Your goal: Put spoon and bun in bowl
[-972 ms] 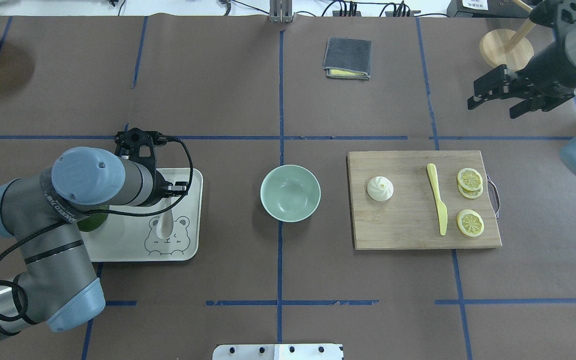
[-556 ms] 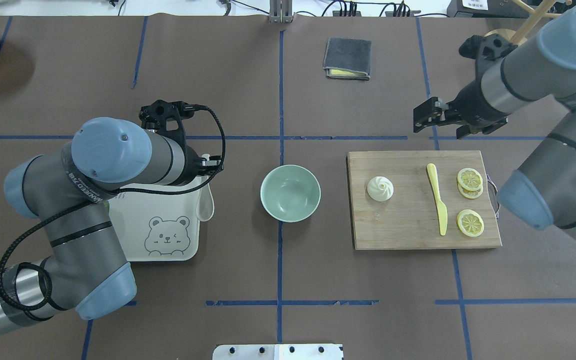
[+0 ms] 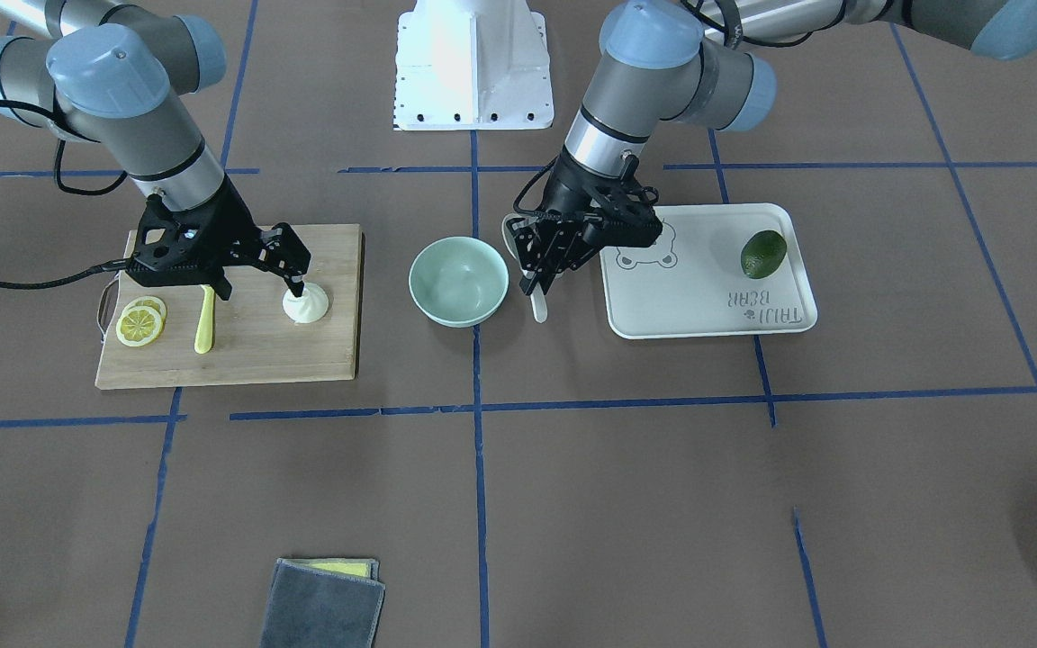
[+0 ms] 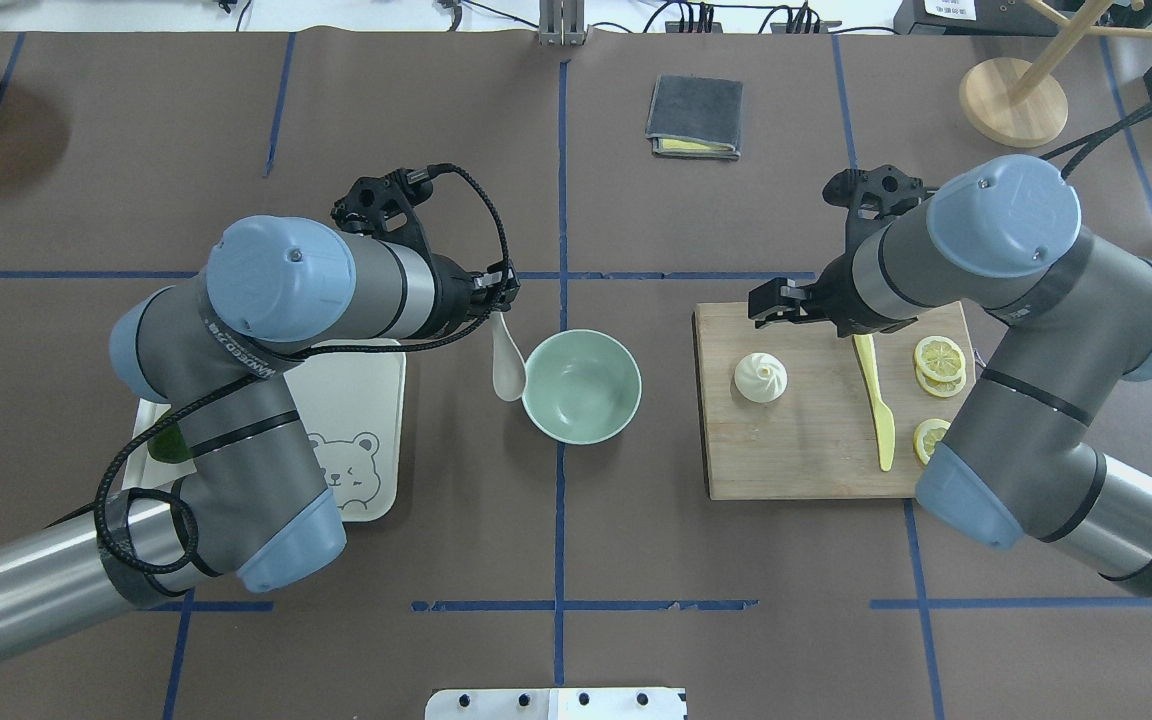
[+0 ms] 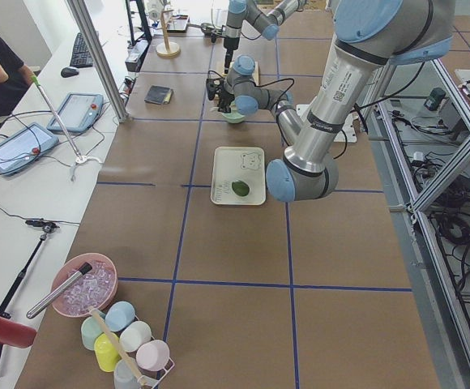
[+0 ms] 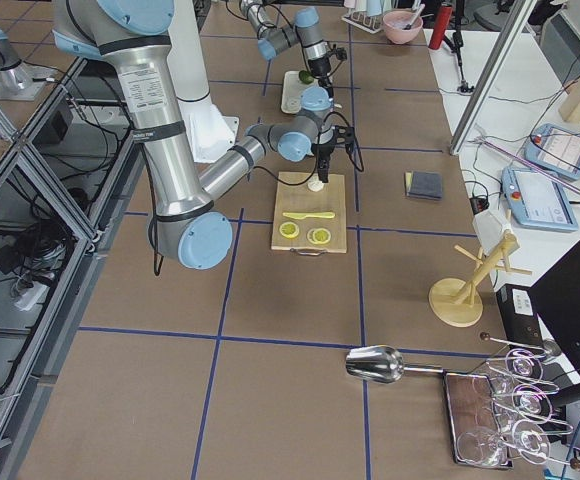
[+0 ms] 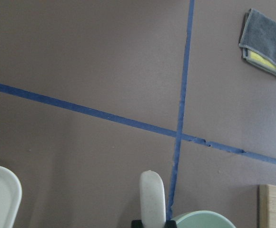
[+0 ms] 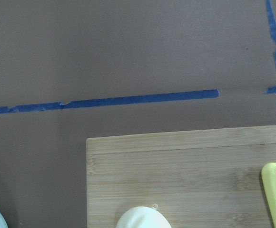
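Observation:
The pale off-white spoon (image 4: pixel 508 360) is held roughly level in my left gripper (image 4: pixel 499 300), which is shut on its handle, just outside the left rim of the mint-green bowl (image 4: pixel 581 387). The bowl is empty. The front view shows the same gripper (image 3: pixel 532 274), spoon (image 3: pixel 536 304) and bowl (image 3: pixel 458 281). The left wrist view shows the spoon (image 7: pixel 152 199) and the bowl's rim (image 7: pixel 204 219). The white pleated bun (image 4: pixel 760 377) sits on the wooden board (image 4: pixel 816 450). My right gripper (image 4: pixel 771 305) is open and empty, just above and beyond the bun (image 3: pixel 306 306) (image 8: pixel 142 219).
A yellow plastic knife (image 4: pixel 876 400) and lemon slices (image 4: pixel 939 358) lie on the board right of the bun. The white bear tray (image 4: pixel 356 400) with a green fruit (image 3: pixel 762 254) is left of the bowl. A grey cloth (image 4: pixel 695 117) and a wooden stand (image 4: pixel 1011 100) are at the back.
My left gripper has lifted the spoon off the bear tray and carried it right to the bowl's left rim. My right arm has swung in from the far right to above the board by the bun.

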Controlling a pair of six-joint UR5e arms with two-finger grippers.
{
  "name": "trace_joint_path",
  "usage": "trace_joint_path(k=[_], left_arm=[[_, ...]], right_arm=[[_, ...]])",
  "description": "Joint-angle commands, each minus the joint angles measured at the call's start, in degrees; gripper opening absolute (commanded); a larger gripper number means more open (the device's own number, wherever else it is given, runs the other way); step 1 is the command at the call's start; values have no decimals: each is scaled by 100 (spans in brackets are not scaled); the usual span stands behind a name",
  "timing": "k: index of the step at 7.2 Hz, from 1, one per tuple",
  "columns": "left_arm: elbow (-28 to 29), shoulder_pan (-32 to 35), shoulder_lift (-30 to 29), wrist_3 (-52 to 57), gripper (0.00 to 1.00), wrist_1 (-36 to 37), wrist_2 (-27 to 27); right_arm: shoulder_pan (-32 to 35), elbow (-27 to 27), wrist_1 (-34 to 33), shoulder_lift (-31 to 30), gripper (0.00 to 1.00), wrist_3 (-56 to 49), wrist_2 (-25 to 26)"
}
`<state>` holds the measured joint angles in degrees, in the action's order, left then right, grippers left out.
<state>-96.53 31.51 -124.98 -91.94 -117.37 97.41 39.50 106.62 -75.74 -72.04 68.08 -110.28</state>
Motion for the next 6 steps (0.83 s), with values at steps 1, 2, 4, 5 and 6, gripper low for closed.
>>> trace_joint_path(k=[1,2,4,5,6], left_arm=[[597,-13,-480,-428,0,-146,-20],[774,-30,-596,-439,0,-155,-29],[802,-205,-598,-430,0,-146,-38],[846,-276,-606,-430,0,-146,-47],[881,-372,-606,-430,0,-146,-221]], right_arm=[[-197,-63,6,6,100,12,112],[-249,-89,6,15,100,12,120],[-276,-237,6,111,100,3,121],[-276,-526,6,364,100,12,121],[-294,-589,6,419,100,12,129]])
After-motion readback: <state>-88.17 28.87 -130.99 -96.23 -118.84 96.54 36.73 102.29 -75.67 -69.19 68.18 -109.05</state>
